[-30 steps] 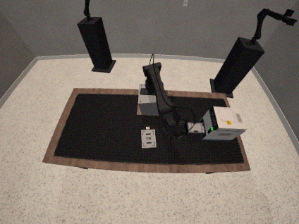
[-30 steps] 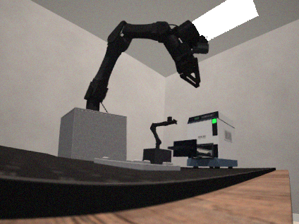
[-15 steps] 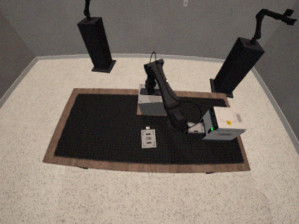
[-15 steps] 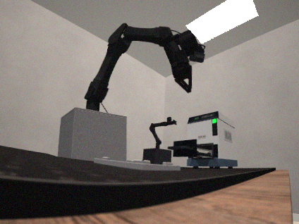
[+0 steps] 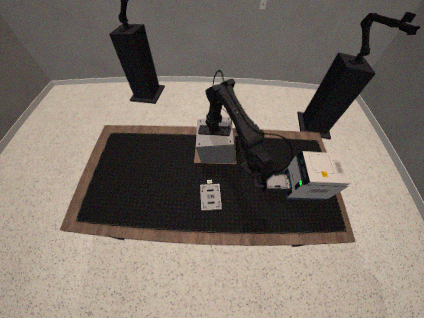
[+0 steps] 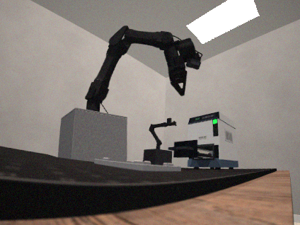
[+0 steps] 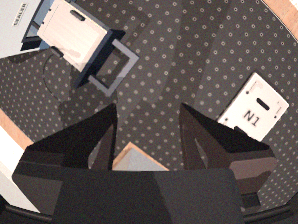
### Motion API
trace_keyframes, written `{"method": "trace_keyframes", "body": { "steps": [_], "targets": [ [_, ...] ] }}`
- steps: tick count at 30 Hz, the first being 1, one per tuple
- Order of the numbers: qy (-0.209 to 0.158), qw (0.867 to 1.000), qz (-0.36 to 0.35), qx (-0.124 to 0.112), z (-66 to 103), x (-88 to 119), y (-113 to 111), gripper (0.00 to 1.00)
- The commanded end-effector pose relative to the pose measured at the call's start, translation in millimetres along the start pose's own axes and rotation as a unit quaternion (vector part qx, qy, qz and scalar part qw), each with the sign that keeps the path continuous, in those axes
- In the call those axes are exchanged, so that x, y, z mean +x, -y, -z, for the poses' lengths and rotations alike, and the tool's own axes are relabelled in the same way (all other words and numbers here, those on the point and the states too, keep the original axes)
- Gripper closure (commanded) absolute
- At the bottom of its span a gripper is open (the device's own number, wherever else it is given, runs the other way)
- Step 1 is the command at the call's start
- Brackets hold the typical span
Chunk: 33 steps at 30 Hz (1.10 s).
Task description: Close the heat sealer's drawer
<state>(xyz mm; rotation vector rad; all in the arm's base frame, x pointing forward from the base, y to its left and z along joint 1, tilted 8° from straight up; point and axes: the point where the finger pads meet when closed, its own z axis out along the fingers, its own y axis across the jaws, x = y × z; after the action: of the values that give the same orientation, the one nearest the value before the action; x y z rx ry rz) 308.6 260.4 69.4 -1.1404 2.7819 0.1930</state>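
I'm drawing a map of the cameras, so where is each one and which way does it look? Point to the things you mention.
Top: high up, looking down at the black mat [image 5: 150,200]; the whole arm shows, its tip beside the sealer's drawer [image 5: 277,181] [image 7: 75,37].
Exterior: low by the table edge, looking across and a bit up at the heat sealer [image 5: 325,170] [image 6: 205,138]; the arm and its gripper [image 6: 182,93] [image 7: 148,111] show from the side.
Wrist: on the arm's end, looking down past its two open fingers.
Top and wrist share the white plate marked N1 [image 5: 210,190] [image 7: 262,97].

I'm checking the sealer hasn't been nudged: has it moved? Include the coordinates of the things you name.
No; the sealer [image 5: 322,172] [image 6: 205,136] stands at the same place by the mat's [image 5: 150,200] right end.
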Motion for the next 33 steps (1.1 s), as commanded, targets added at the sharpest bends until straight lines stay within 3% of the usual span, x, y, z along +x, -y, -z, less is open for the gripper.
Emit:
{"method": "trace_keyframes", "body": {
  "steps": [1, 6, 7, 9, 10, 14, 15, 16, 18, 22, 26, 30, 33],
  "targets": [
    [0.002, 1.000, 0.011, 0.013, 26.6, -4, -13, 0.55],
    [-0.002, 1.000, 0.013, 0.013, 29.0, 3, -22, 0.55],
    [-0.023, 1.000, 0.012, 0.012, 19.8, 19, -25, 0.55],
    [-0.023, 1.000, 0.012, 0.012, 21.4, 24, -31, 0.55],
    [-0.016, 1.000, 0.021, 0.017, 32.3, 13, -34, 0.55],
    [-0.035, 0.999, 0.031, 0.022, 36.2, 25, -45, 0.55],
    [-0.056, 0.998, 0.030, 0.022, 27.8, 41, -47, 0.55],
    [-0.056, 0.998, 0.030, 0.022, 28.8, 43, -49, 0.55],
    [-0.048, 0.998, 0.039, 0.027, 40.0, 35, -55, 0.55],
    [-0.066, 0.996, 0.050, 0.034, 42.5, 41, -60, 0.55],
    [-0.087, 0.994, 0.049, 0.035, 38.6, 66, -67, 0.55],
    [-0.056, 0.997, 0.049, 0.033, 47.0, 49, -70, 0.55],
    [-0.054, 0.997, 0.044, 0.033, 47.0, 47, -66, 0.55]
  ]
}}
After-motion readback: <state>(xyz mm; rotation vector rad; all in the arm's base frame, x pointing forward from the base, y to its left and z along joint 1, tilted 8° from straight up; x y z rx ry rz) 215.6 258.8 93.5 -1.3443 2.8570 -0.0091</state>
